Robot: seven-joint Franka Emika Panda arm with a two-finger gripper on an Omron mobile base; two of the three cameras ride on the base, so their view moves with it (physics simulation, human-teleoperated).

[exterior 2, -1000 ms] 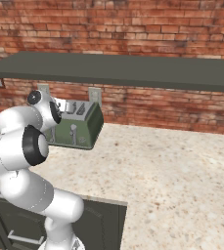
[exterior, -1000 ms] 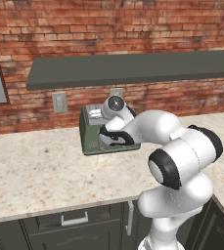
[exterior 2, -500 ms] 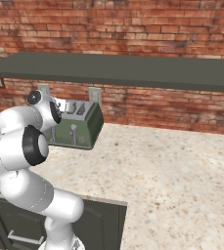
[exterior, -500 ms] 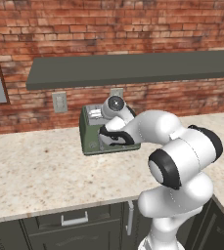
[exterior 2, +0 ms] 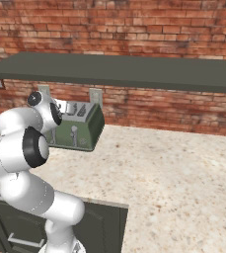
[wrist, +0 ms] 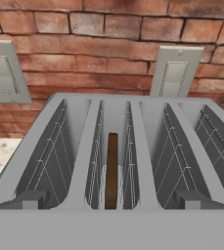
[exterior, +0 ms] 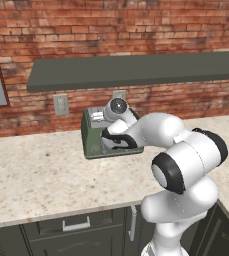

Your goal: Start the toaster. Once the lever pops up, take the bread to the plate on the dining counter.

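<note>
Sitting against the brick wall on the stone counter [exterior: 31,175], the toaster [exterior 2: 80,131] holds the bread [wrist: 112,171] in its second slot. The gripper [wrist: 111,201] hovers spread above it (the bread's lever is already down); hold still and wait for the lever to pop up.

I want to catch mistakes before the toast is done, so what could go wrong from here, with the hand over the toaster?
The open gripper sits right above the toaster, its fingertips spread across several slots, so a descent could jam against the slot dividers. The bread sits low in a narrow slot, edge-on, leaving little to pinch. The silver lever is on the front face, so a needless press may push the light-looking toaster across the counter.
</note>
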